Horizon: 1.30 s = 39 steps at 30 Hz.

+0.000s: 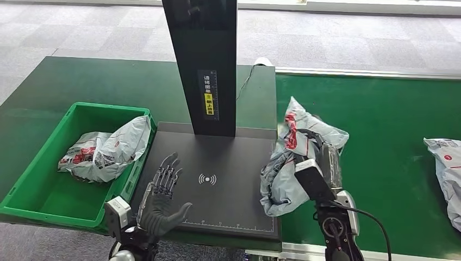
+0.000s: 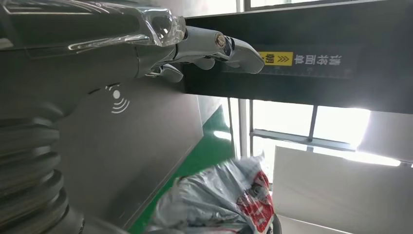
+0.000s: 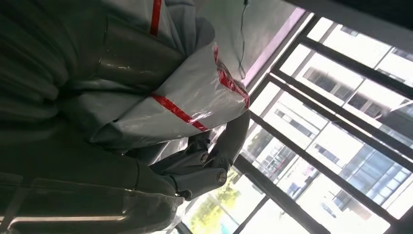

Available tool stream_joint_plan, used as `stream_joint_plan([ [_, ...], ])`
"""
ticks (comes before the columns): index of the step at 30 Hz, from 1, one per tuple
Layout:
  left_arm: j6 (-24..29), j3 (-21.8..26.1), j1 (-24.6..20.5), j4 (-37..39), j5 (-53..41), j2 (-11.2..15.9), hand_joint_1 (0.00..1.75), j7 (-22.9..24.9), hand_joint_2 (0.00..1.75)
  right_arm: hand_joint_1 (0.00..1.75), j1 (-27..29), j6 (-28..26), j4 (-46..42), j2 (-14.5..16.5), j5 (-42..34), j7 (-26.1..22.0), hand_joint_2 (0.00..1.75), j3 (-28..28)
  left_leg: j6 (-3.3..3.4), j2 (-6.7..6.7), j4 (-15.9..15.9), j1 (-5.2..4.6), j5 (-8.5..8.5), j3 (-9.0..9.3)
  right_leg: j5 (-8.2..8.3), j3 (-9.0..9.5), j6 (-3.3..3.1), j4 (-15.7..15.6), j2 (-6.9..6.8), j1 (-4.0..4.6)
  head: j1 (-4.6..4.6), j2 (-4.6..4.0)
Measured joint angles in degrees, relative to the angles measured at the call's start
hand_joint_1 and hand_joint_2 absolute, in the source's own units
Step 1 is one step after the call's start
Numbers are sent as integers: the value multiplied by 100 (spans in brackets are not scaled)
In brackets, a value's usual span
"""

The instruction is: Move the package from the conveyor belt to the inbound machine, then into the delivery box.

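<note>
Gripping the grey package (image 1: 293,157) from its conveyor side, the right robot hand (image 1: 322,157) is seen with its fingers (image 3: 229,146) wrapped around the crumpled plastic, so that the bag is carried rather than dragged; in the head view the package appears to hang at the right edge of the black scanning plate (image 1: 217,190) of the inbound machine, partly over the plate and partly over the green conveyor belt (image 1: 380,136) behind the hand. Whether the bag's lower end already rests on the plate cannot be told. The grip seems to be taken high on the bag, probably so that the printed label can be turned toward the upright black column (image 1: 204,60) ahead of the hand. The left robot hand (image 1: 163,193) is held flat and spread over the plate's near left corner, holding nothing, and is judged to be waiting there so that the package can be received or steadied once it is laid down. Beyond that hand, further to its left, the green delivery box (image 1: 32,190) is placed beside the plate, with another grey parcel (image 1: 106,149) already lying in it. A second bag (image 1: 446,168) is left on the belt, well apart to the right of the right hand.
</note>
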Motion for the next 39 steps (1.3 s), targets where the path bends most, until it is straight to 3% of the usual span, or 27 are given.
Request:
stream_joint_plan([
  [7, 0, 8, -28, 34, 12, 1, 0, -12, 175, 175, 2, 37, 1, 19, -153, -28, 175, 299, 0, -8, 0, -2, 0, -9, -1, -1, 1, 1, -10, -2, 3, 0],
  [18, 95, 32, 14, 33, 139, 38, 0, -146, 175, 175, -45, 935, 208, -30, -490, -299, 175, 1163, 0, -6, -1, 1, -1, -11, -1, -3, 0, 1, -9, 2, 2, 0],
  [23, 111, 44, 43, 33, 203, 72, 0, -163, 175, 175, -403, 1910, 1000, -223, -263, -172, 175, 1849, 0, -8, -1, 0, 0, -10, -1, -1, 0, 1, -12, 1, 3, 0],
  [30, 107, 58, 30, 34, 250, 123, 0, -181, 175, 175, -943, 2357, 2113, -357, -196, -371, 175, 2640, 0, -6, 1, 0, 0, -2, 0, 2, 1, 1, -11, 0, 2, 0],
  [35, 105, 63, 6, 36, 280, 146, 0, -181, 175, 138, -1182, 2418, 2447, -409, -160, -375, 175, 2943, 0, -2, 0, 1, 0, 9, -1, 8, 0, 1, -6, 1, 2, 0],
  [39, 98, 66, -7, 46, 284, 166, 0, -181, 175, 138, -1266, 2366, 2554, -424, -170, -386, 175, 3008, 0, -2, 0, 1, 0, 15, -1, 15, 0, 1, -6, 1, 2, 0],
])
